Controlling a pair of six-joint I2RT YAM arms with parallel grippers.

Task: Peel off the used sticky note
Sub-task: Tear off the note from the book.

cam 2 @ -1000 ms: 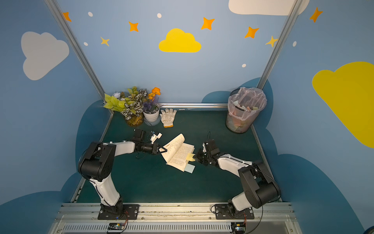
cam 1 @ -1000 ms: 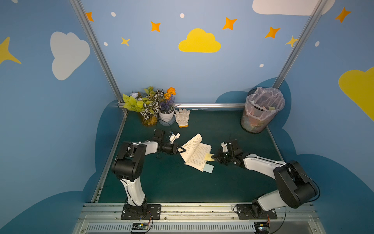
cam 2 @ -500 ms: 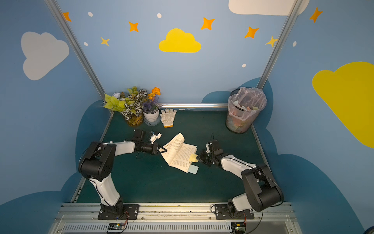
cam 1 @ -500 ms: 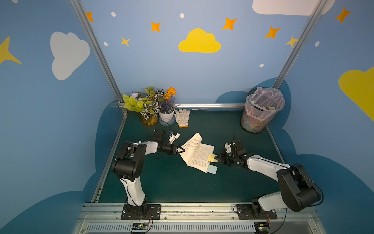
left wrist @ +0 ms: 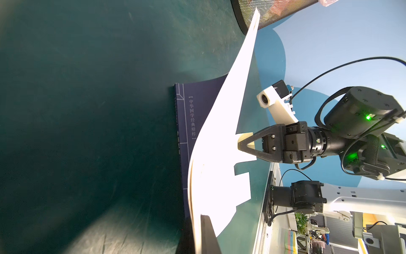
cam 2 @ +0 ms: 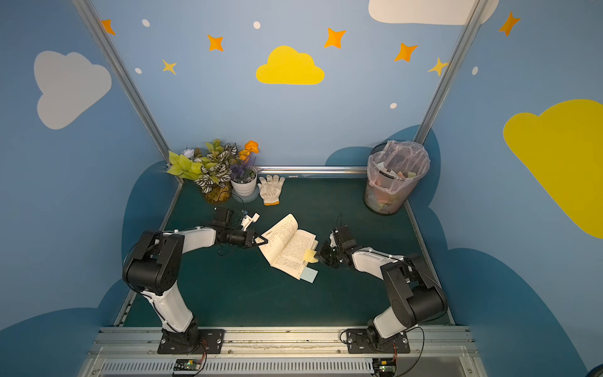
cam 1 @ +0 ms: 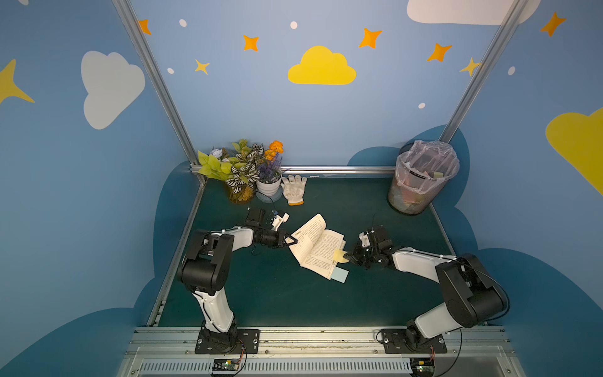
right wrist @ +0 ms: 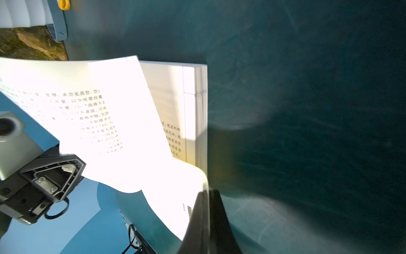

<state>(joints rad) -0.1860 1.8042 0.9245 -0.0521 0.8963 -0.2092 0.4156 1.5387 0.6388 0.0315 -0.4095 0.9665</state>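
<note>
An open book (cam 1: 318, 248) (cam 2: 288, 248) lies on the green mat, its left half lifted. My left gripper (cam 1: 293, 241) (cam 2: 264, 241) (left wrist: 201, 220) is shut on that raised left page edge. The used sticky note (cam 1: 339, 255) (cam 2: 309, 255) (left wrist: 245, 137) is yellow and sits at the right page's outer edge. My right gripper (cam 1: 348, 258) (cam 2: 319, 257) (right wrist: 207, 193) is shut on its free end. The note's other end still touches the page. A pale blue note (cam 1: 340, 275) (cam 2: 309, 275) pokes out at the book's near corner.
A mesh waste basket (cam 1: 422, 178) (cam 2: 396, 178) lined with a plastic bag stands at the back right. Potted plants (cam 1: 248, 169) and a white glove (cam 1: 293, 189) sit at the back left. Metal rails border the mat.
The right gripper drew slightly to the right with the yellow note, then eased back. The left gripper has kept its hold on the book's left edge.
</note>
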